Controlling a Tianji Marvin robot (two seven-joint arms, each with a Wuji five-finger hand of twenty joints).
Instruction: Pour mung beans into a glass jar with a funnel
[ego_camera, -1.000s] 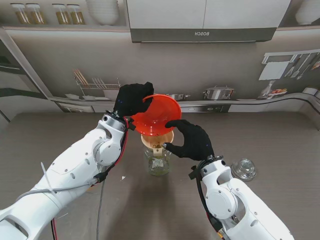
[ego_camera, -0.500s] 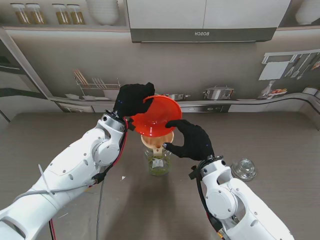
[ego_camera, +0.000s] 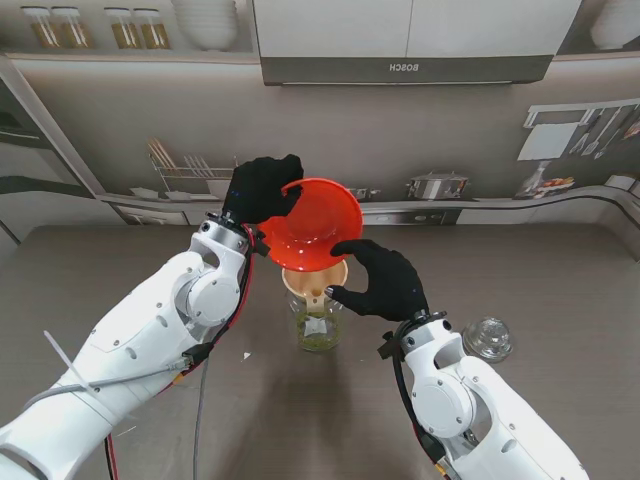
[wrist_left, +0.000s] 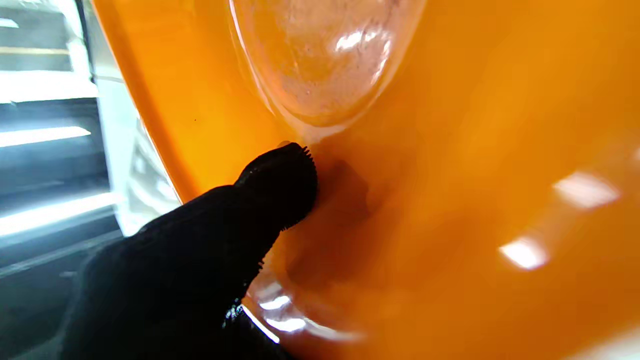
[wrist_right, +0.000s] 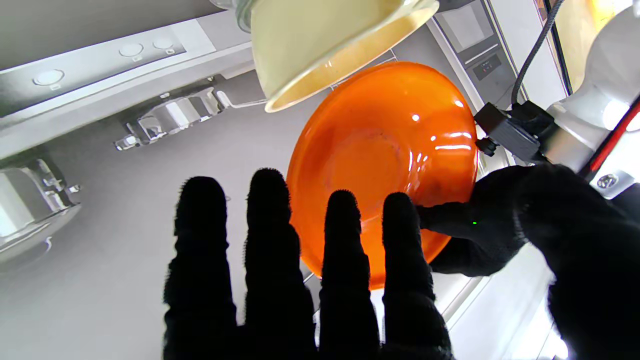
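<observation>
Grey table (ego_camera: 560, 280), funnel (ego_camera: 318, 283) half hidden behind orange bowl (ego_camera: 315, 225)

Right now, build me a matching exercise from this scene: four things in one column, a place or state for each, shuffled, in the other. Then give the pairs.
Things:
1. orange bowl
2. funnel
3. glass jar
4. glass lid

Places or states:
A. standing on the table with the funnel in its mouth
B. lying on the table to the right of the right hand
C. tipped steeply in the left hand
D. seated in the jar, beside the right hand

Pairs: 1-C, 2-D, 3-A, 4-B
</observation>
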